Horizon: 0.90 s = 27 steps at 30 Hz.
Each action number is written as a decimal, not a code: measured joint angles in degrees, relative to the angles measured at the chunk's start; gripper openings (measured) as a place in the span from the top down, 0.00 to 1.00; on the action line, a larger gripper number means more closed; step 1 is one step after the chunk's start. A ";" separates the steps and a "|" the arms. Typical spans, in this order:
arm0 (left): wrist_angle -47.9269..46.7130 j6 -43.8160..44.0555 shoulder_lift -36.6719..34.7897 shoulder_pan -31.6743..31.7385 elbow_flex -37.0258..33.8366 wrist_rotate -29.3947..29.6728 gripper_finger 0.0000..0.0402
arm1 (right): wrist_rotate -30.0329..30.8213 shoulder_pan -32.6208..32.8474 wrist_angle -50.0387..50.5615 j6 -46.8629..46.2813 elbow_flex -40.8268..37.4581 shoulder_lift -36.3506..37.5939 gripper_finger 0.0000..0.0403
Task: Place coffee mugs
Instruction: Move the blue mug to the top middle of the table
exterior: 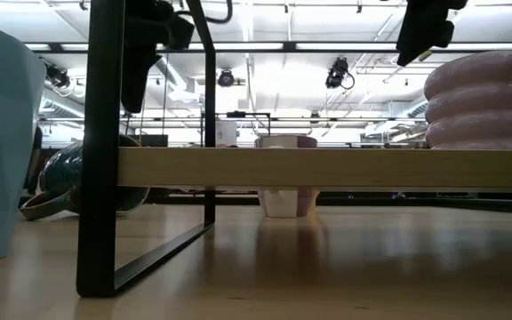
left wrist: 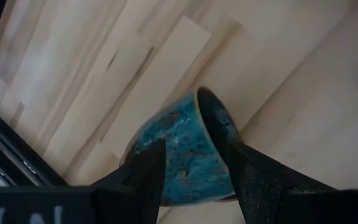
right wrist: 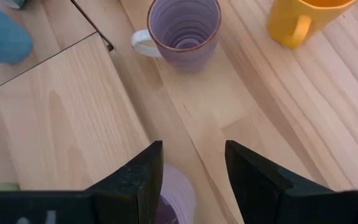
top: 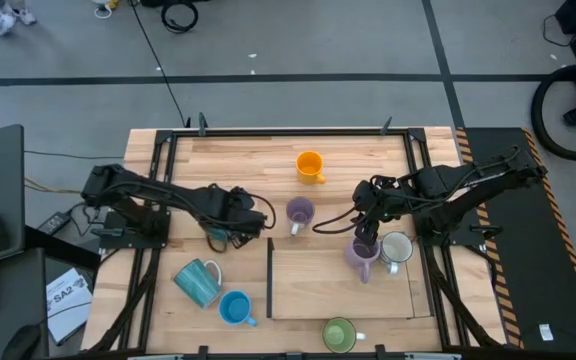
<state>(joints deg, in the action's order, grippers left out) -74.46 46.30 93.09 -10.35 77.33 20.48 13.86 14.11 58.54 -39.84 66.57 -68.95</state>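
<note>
Two dark arms are reaching in over a wooden counter (top: pixel 238 150) from opposite sides, working around a raised wooden shelf (top: pixel 338 285) on a black metal frame. Coffee mugs are lying scattered: a teal mug (top: pixel 198 281) on its side and a bright blue mug (top: pixel 235 307) near the left front, a green mug (top: pixel 339 334) at the front edge, an orange mug (top: pixel 310 165) toward the back, a purple mug (top: pixel 300 212) mid-counter, and a second purple mug (top: pixel 360 254) touching a white mug (top: pixel 397 248) on the shelf's right end.

The left hand (top: pixel 230 228) is hovering above a dark teal mug (left wrist: pixel 188 152) lying on its side, fingers (left wrist: pixel 143 177) not yet down around the body, apparently not yet clamped. The right hand (right wrist: pixel 193 171) is hovering, fingers apart and empty, just above the shelf's purple mug.

The glazed ceramic is likely rigid, slick and chippable; a firm pinch across the wall or rim looks the safest hold.
</note>
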 joint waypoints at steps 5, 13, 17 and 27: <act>0.37 2.11 1.70 0.04 -0.01 -0.18 0.56 | -0.01 0.00 0.00 0.01 0.00 -0.02 0.56; 0.95 2.64 2.95 0.07 -0.01 0.51 0.56 | -0.01 0.00 0.00 0.01 0.00 -0.04 0.56; 1.63 2.64 3.66 0.04 -0.01 0.91 0.56 | -0.01 0.00 -0.05 0.01 0.00 -0.04 0.56; 1.16 2.56 8.23 0.04 -0.05 0.88 0.56 | -0.01 0.00 -0.35 0.00 0.00 -0.04 0.56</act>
<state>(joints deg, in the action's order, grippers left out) -73.30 48.86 101.32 -10.31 77.28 21.37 13.85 14.11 58.20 -39.85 66.57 -68.99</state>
